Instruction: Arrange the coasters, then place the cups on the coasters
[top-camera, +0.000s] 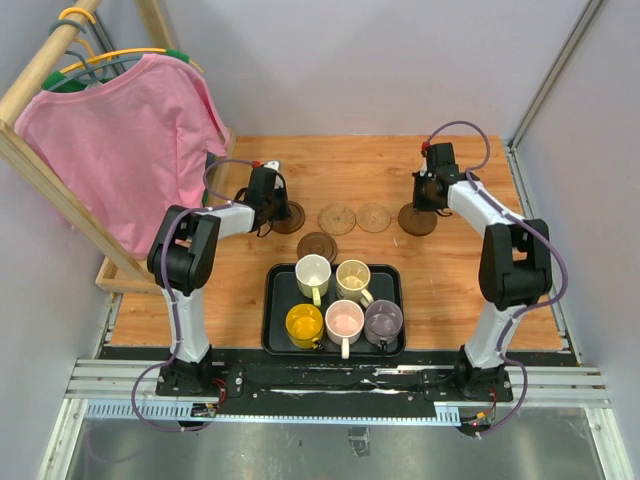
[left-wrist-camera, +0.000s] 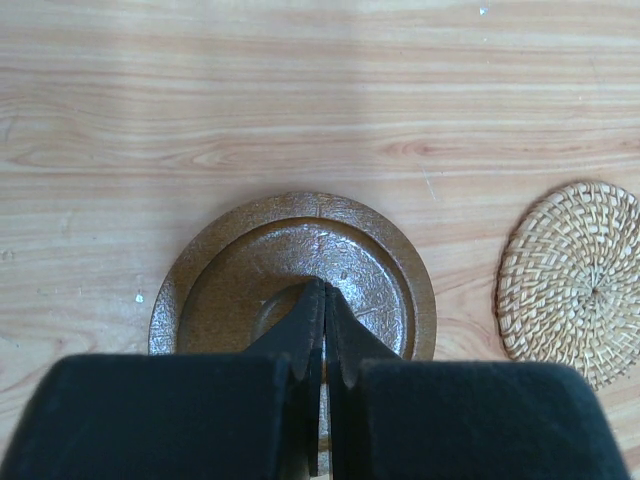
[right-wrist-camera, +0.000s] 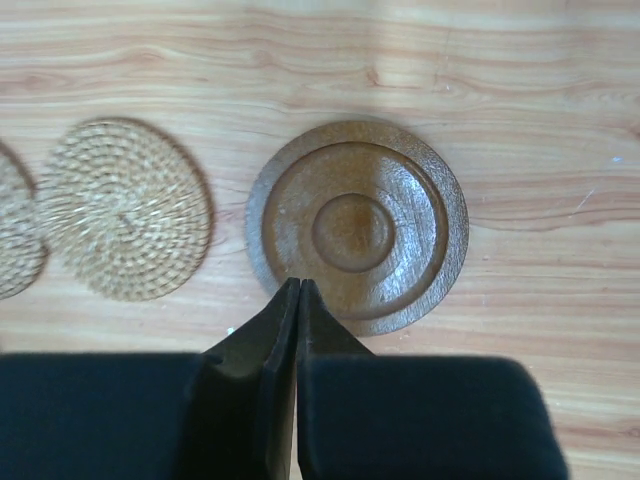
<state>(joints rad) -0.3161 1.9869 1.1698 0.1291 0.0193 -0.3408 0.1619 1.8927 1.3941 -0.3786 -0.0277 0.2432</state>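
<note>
Several coasters lie on the wooden table in the top view. My left gripper (left-wrist-camera: 324, 288) is shut and empty, its tips over the middle of the leftmost dark coaster (left-wrist-camera: 300, 250) (top-camera: 293, 218). My right gripper (right-wrist-camera: 299, 284) is also shut and empty, with its tips at the near left rim of the rightmost dark coaster (right-wrist-camera: 357, 225) (top-camera: 417, 220). Two tan woven coasters (top-camera: 337, 217) (top-camera: 374, 216) lie between them. A third dark coaster (top-camera: 316, 245) lies nearer the tray. White (top-camera: 312, 272), cream (top-camera: 352, 278), yellow (top-camera: 304, 324), pink (top-camera: 344, 321) and purple (top-camera: 383, 320) cups stand on the tray.
A black rectangular tray (top-camera: 278, 300) holds the cups at the near middle of the table. At the back left, a pink shirt (top-camera: 120, 140) hangs on a wooden rack. Grey walls close in the table at the back and right.
</note>
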